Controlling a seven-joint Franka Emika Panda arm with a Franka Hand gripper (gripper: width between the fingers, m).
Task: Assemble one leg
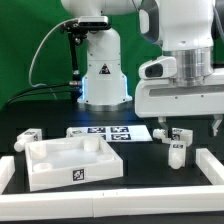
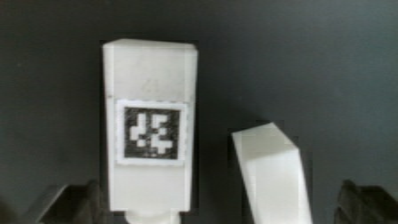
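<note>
Two white legs lie on the black table at the exterior view's right: one with a black-and-white tag (image 1: 177,135) and one just in front of it (image 1: 178,155). My gripper (image 1: 189,127) hangs right above them, jaws wide open and empty. In the wrist view the tagged leg (image 2: 155,125) lies lengthwise and the second leg (image 2: 270,170) lies tilted beside it. Both sit between my dark fingertips (image 2: 64,200), which touch neither leg. My gripper (image 2: 214,208) holds nothing.
A large white square tray (image 1: 40,172) with a raised rim stands at the exterior view's left. Another leg (image 1: 28,138) lies left of the tray. The marker board (image 1: 105,131) lies mid-table. White border walls (image 1: 214,166) edge the table.
</note>
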